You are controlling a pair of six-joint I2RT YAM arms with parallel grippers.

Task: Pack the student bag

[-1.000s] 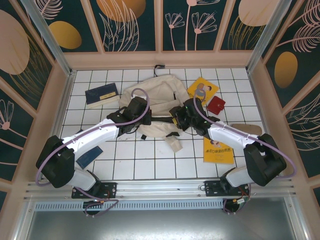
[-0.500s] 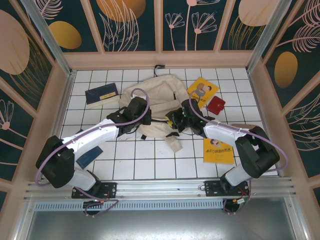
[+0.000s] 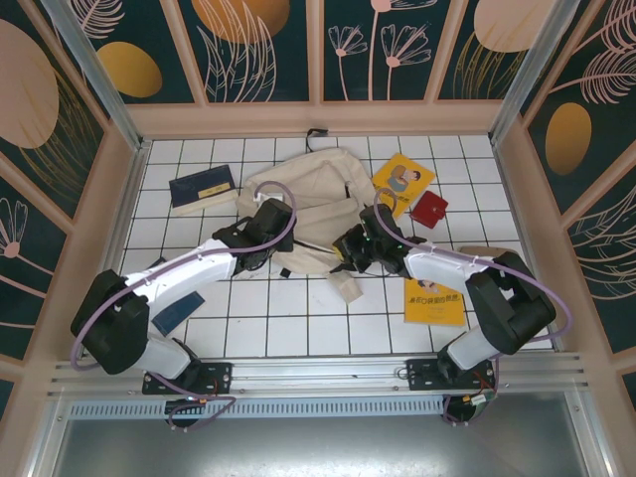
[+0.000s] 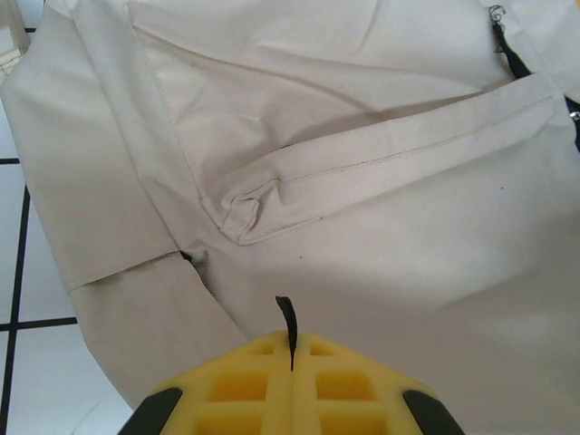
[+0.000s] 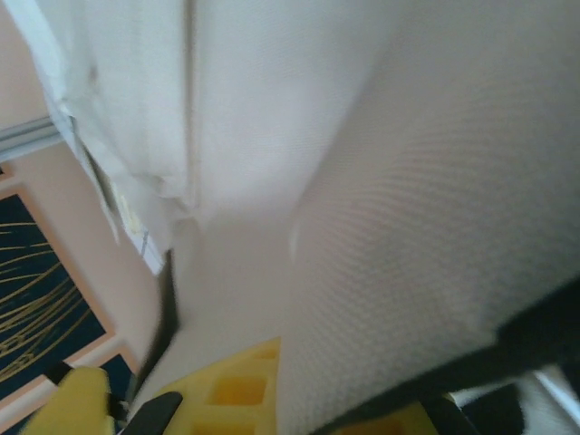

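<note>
Found the bag [image 3: 308,194] right in front of both claws. Pinched a thin black tab [image 4: 287,319] tight in the left claw [image 4: 292,353]. Squeezed bag cloth tight in the right claw [image 3: 346,250]. Saw a yellow book [image 3: 402,181] and red wallet [image 3: 429,209] beside it.

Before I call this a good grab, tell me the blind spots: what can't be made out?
- Top view: tips of the right gripper, hidden under its wrist and bag folds; grip on cloth unclear.
- Right wrist view: cloth blurred against the lens; bag part unknown.
- Left wrist view: black strip pinched by left gripper; what it is, too small.
- Top view: booklet print, too small.
</note>
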